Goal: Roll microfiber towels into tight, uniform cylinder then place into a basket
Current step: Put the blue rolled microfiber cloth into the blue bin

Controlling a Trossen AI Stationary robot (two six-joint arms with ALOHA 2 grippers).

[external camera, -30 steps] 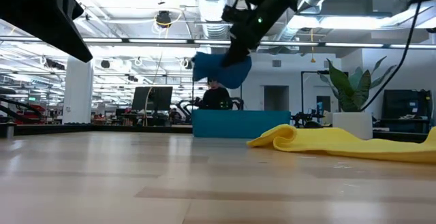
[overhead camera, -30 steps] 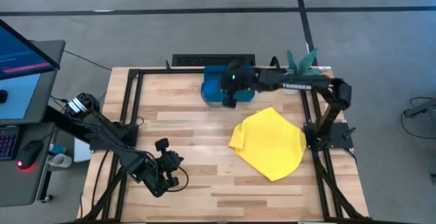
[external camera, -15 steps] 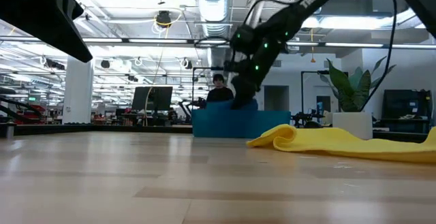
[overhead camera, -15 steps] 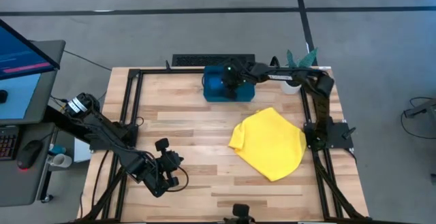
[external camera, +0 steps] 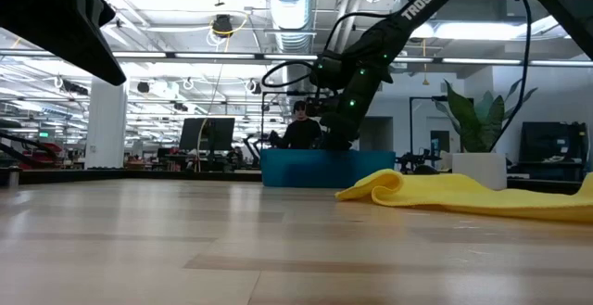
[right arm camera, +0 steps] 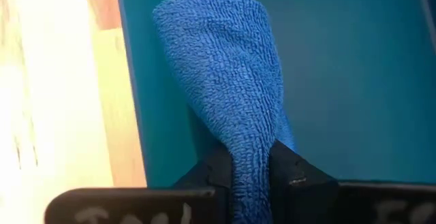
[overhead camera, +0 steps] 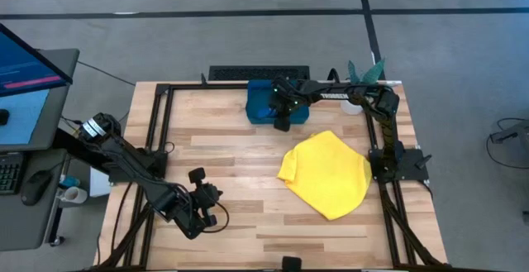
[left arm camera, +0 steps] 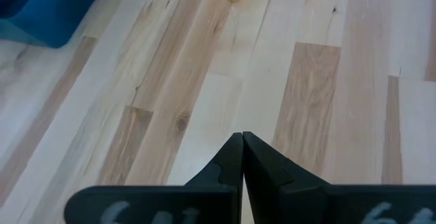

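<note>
A: Where does the job stand on the counter (overhead camera: 240,152)?

B: The yellow towel (overhead camera: 328,173) lies unrolled near the right edge. The basket (overhead camera: 258,107) sits at the far edge; the blue towel (right arm camera: 225,74), seemingly rolled, is inside.

A: The pincers?

B: The right pincer (right arm camera: 246,173) clamps it; release comes next. The left pincer (left arm camera: 242,157), near edge, is closed, empty.

A grey floor (overhead camera: 207,40) crossed by dark lines is seen around the wooden desk (overhead camera: 240,148); ceiling lights (external camera: 167,55) and ducts are seen beyond.
</note>
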